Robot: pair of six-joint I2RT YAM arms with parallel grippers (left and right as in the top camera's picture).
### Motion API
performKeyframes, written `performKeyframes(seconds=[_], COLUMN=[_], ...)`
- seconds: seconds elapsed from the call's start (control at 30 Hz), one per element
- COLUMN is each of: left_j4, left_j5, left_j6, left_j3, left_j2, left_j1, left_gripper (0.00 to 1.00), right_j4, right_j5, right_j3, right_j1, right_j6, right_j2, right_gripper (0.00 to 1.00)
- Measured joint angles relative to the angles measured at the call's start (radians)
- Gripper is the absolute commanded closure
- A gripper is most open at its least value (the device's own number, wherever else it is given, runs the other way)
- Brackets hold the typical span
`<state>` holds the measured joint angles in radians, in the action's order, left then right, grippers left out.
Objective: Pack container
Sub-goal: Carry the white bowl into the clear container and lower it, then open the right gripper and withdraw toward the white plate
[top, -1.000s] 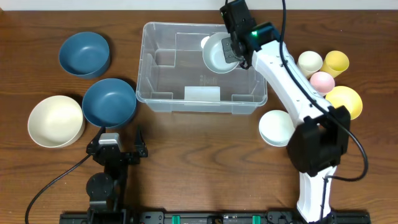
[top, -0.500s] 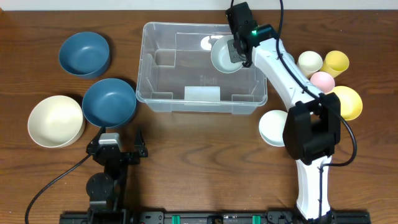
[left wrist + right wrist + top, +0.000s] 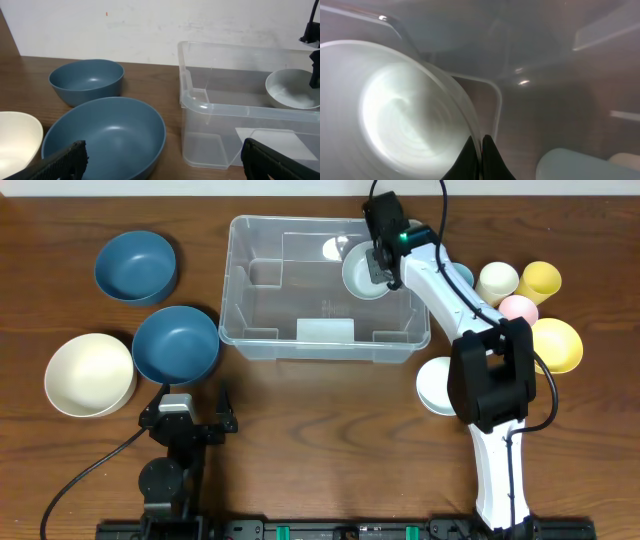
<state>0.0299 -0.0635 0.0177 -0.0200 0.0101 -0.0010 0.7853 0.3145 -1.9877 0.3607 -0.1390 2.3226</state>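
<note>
Placement: right end effector (image 3: 378, 264), pinching the pale bowl (image 3: 360, 272) by its rim, holds it inside the far right corner of the container (image 3: 290, 295), which stands mid-way across the bench (image 3: 330, 410). Lower until the base seats flat, then release. Left end effector (image 3: 190, 413) rests spread, in front of the container. Bowl-to-floor contact cannot be determined; the right wrist view is blurred.
</note>
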Motion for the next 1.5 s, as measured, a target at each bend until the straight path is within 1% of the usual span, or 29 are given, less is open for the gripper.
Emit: performKeyframes(seconds=[0.03, 0.1, 0.17, 0.2, 0.33, 0.63, 0.8, 0.9, 1.07, 1.23, 1.4, 1.5], left_j4=[0.000, 0.000, 0.000, 0.000, 0.000, 0.000, 0.000, 0.000, 0.000, 0.000, 0.000, 0.000], left_j5=[0.000, 0.000, 0.000, 0.000, 0.000, 0.000, 0.000, 0.000, 0.000, 0.000, 0.000, 0.000], left_j6=[0.000, 0.000, 0.000, 0.000, 0.000, 0.000, 0.000, 0.000, 0.000, 0.000, 0.000, 0.000], left_j3=[0.000, 0.000, 0.000, 0.000, 0.000, 0.000, 0.000, 0.000, 0.000, 0.000, 0.000, 0.000], left_j2=[0.000, 0.000, 0.000, 0.000, 0.000, 0.000, 0.000, 0.000, 0.000, 0.000, 0.000, 0.000], left_j1=[0.000, 0.000, 0.000, 0.000, 0.000, 0.000, 0.000, 0.000, 0.000, 0.000, 0.000, 0.000], left_gripper=[0.02, 0.02, 0.02, 0.02, 0.02, 0.02, 0.02, 0.02, 0.02, 0.02, 0.02, 0.02], right_j4=[-0.005, -0.017, -0.021, -0.019, -0.019, -0.005, 0.022, 0.074, 0.255, 0.470, 0.680, 0.765], right_j5=[0.000, 0.008, 0.014, 0.021, 0.036, 0.039, -0.014, -0.064, -0.117, -0.136, -0.142, -0.140], right_j3=[0.000, 0.000, 0.000, 0.000, 0.000, 0.000, 0.000, 0.000, -0.008, -0.012, -0.012, -0.008], right_j1=[-0.001, -0.004, -0.009, -0.009, -0.013, -0.005, 0.027, 0.051, 0.069, 0.032, -0.098, -0.175], right_j6=[0.000, 0.007, 0.016, 0.019, 0.037, 0.047, 0.053, 0.043, -0.037, -0.137, -0.223, -0.254], right_j2=[0.000, 0.000, 0.001, 0.001, 0.001, -0.018, -0.133, -0.239, -0.420, -0.508, -0.520, -0.520], right_gripper=[0.73, 0.52, 0.43, 0.42, 0.40, 0.39, 0.38, 0.34, 0.32, 0.31, 0.31, 0.31])
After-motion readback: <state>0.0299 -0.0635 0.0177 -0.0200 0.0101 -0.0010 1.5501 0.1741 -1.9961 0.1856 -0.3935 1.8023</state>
